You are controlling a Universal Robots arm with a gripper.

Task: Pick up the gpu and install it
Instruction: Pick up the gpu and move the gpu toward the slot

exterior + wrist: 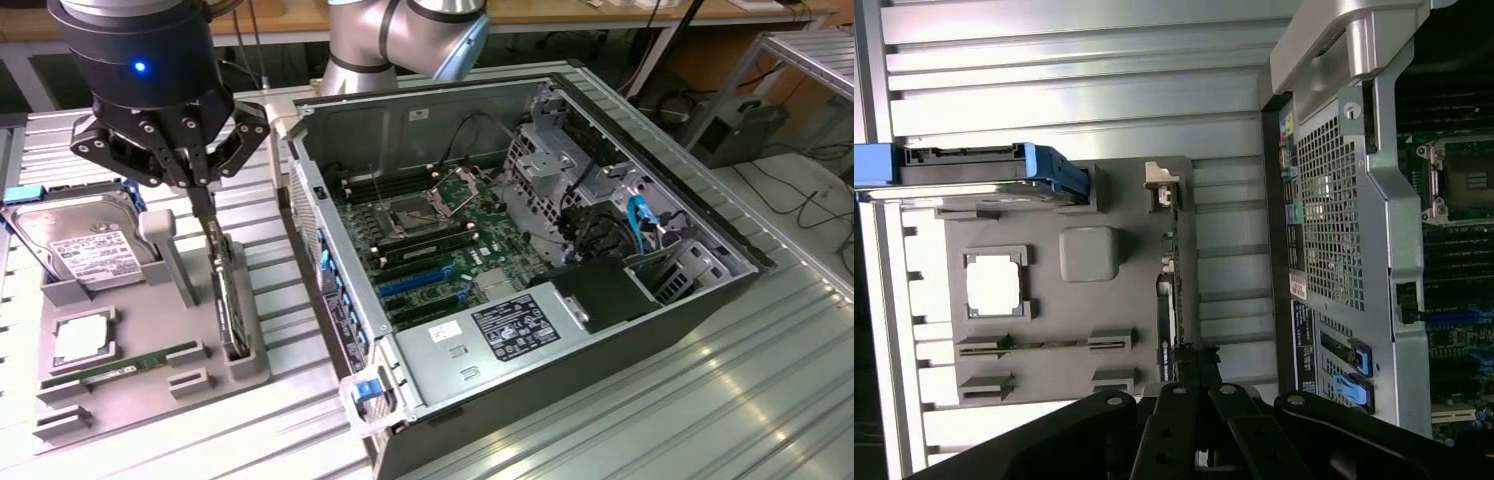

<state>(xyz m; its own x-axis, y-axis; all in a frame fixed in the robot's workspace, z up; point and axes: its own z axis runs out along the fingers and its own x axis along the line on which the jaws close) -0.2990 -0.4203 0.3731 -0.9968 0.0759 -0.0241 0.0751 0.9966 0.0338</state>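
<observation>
Ribbed metal worktop (pixel 641 400) carries a grey holder tray (pixel 134 385), and the gpu (pixel 230 300) stands on its long edge in a slot of that tray, directly beneath the gripper (pixel 200 198), not yet lifted out. The gripper is drawn together above the card's upper edge near one end, so it is not grasping the gpu. By my reading the card is light and stiff but delicate: a thin board that will not sag, yet would twist or chip if pulled askew in its slot. The bare top edge is the sound place to hold it, well away from the contact edge down in the slot, and a hold nearer the middle would balance it better than one at the end. Just beside the gripper on the tray stands a silver hard drive (pixel 87 250) with a white label. Farther from the gripper along the tray, a square chip (pixel 80 340) lies flat and a slim green memory stick (pixel 120 368) stands on its long edge. On the gripper's other side, close by, the open computer case (pixel 534 120) shows its motherboard (pixel 427 240).
</observation>
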